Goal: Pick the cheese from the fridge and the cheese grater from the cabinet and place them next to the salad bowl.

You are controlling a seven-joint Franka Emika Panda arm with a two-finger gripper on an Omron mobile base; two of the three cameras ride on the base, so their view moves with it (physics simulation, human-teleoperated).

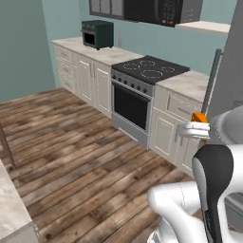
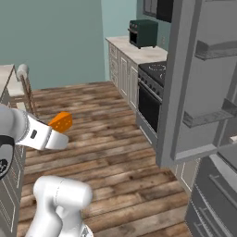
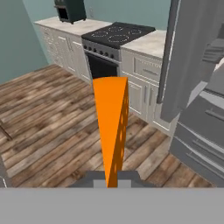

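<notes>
My gripper (image 3: 109, 181) is shut on the cheese (image 3: 110, 127), a bright orange wedge that stands up from between the fingertips. From the left base the cheese (image 1: 200, 117) shows at the end of the white hand, gripper (image 1: 199, 124), in the air in front of the white drawer units. From the right base the cheese (image 2: 61, 121) and gripper (image 2: 58, 132) hang over the wooden floor. The fridge (image 2: 203, 92) stands open at the right, its door (image 3: 188, 65) swung out and its grey drawers (image 3: 205, 131) showing. The cheese grater, the cabinet and the salad bowl are out of view.
A black stove (image 1: 142, 90) sits between white drawer units (image 1: 80, 73) along the wall. A dark green toaster oven (image 1: 97, 33) is on the counter and a microwave (image 1: 163, 10) hangs above. Wooden floor (image 1: 71, 142) lies open to the left. A stone counter corner (image 1: 12, 209) is near left.
</notes>
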